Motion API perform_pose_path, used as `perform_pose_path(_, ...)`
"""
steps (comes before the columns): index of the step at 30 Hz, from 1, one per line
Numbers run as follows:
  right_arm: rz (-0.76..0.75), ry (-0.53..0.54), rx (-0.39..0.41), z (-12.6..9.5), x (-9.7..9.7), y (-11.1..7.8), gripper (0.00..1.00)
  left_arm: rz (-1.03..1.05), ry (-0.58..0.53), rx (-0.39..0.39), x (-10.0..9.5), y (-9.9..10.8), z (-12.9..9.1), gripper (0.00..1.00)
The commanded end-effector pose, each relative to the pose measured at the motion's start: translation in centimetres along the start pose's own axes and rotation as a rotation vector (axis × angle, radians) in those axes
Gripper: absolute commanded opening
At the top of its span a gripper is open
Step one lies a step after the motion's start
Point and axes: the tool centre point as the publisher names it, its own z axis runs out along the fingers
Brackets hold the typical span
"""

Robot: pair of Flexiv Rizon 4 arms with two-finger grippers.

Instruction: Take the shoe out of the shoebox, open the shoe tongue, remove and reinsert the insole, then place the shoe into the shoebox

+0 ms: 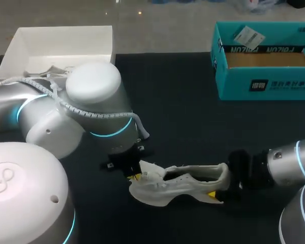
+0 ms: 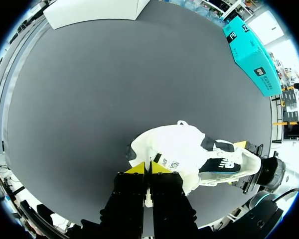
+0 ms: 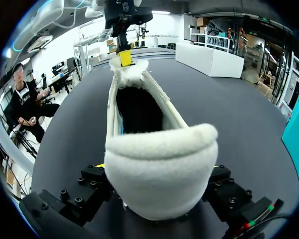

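Note:
A white sneaker point(image 1: 180, 184) sits upright on the black table, near the front edge. My left gripper point(image 1: 135, 176) is at its toe end, shut on the white tongue point(image 2: 177, 144), its yellow tips pressed together point(image 2: 149, 168). My right gripper point(image 1: 217, 194) is at the heel. The padded heel collar point(image 3: 162, 172) fills the gap between its wide-set fingers, which press it from both sides. Past the collar, the right wrist view looks into the shoe's dark inside point(image 3: 139, 109). The teal shoebox point(image 1: 264, 61) stands open at the back right.
A white open box or lid point(image 1: 61, 48) sits at the back left, partly behind my left arm. The teal shoebox point(image 2: 251, 55) has a paper tag inside. Bare black tabletop point(image 1: 178, 112) lies between the shoe and the boxes.

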Motion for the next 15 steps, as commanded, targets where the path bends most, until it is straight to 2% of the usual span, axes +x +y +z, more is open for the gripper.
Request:
perform_pose_path(1, 0.003, -0.005, 0.007, 0.2, -0.2, -0.3, 0.0, 0.005, 0.095, -0.027, -1.4, -0.1, 1.5, 0.0)
perform_pose_path(8, 0.003, -0.005, 0.007, 0.2, -0.2, -0.3, 0.0, -0.036, 0.043, -0.063, -1.7, 0.2, 3.1, 0.0)
perform_pose_path(13, 0.003, -0.005, 0.007, 0.2, -0.2, -0.3, 0.0, -0.028, 0.046, -0.069, -1.6, 0.4, 3.3, 0.0)
perform_pose_path(15, 0.003, -0.005, 0.007, 0.2, -0.2, -0.3, 0.0, -0.021, 0.049, -0.07, -1.5, 0.5, 3.3, 0.17)
